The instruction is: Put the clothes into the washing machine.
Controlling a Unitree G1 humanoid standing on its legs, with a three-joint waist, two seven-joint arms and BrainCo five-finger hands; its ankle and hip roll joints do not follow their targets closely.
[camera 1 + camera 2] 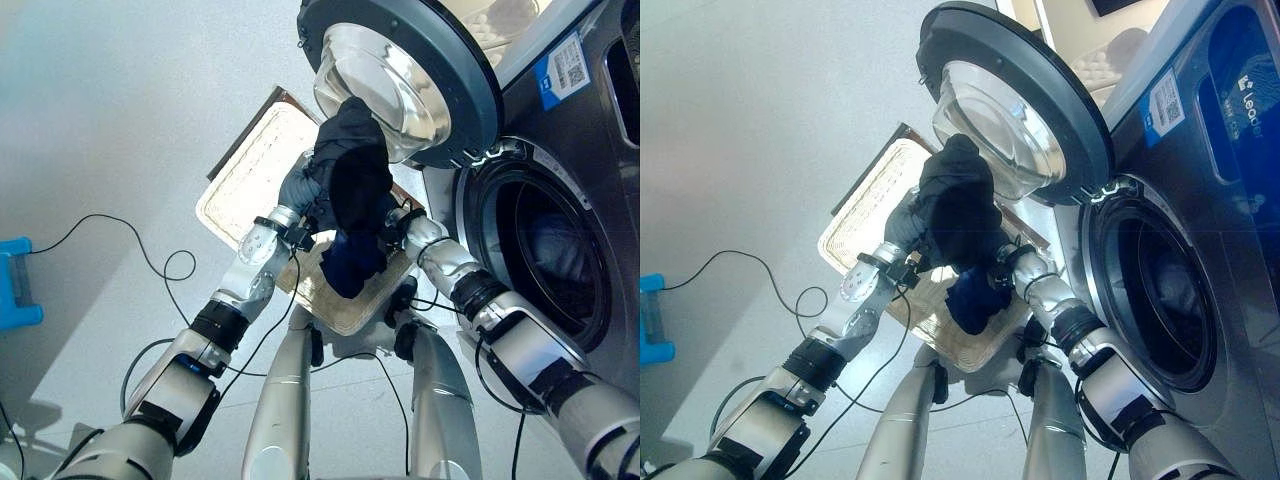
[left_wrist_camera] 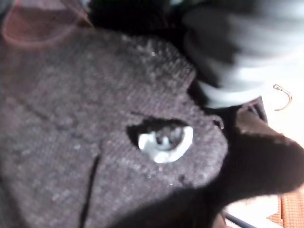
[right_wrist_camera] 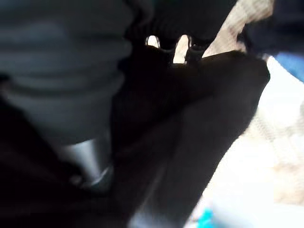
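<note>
Currently, scene: a humanoid robot stands before a front-loading washing machine (image 1: 590,200), looking down.
Clothes: one dark bundle of clothes (image 1: 352,180) is lifted between both arms at the centre, with a blue piece (image 1: 350,265) hanging from its underside; I judge two garments, though folds may hide more.
Basket: one pale woven basket (image 1: 250,170) sits on the floor at about 10 o'clock from the bundle, directly beneath it, likely where the load came from.
Machine door: one round door (image 1: 400,70), swung open at 12 o'clock, leaves the drum (image 1: 545,260) clear at 3 o'clock; something pale seems to lie inside already.
Left hand: the left hand (image 1: 300,185) presses into the bundle's 9 o'clock side; its fingers are buried in cloth, so I cannot tell its hold.
Right hand: the right hand (image 1: 400,222) meets the bundle at 4 o'clock, fingers likewise hidden.
Why held so: squeezing from both sides probably keeps the loose cloth together for the carry toward the drum.
Blue object: one blue thing (image 1: 15,290) sits at 9 o'clock, well apart.
</note>
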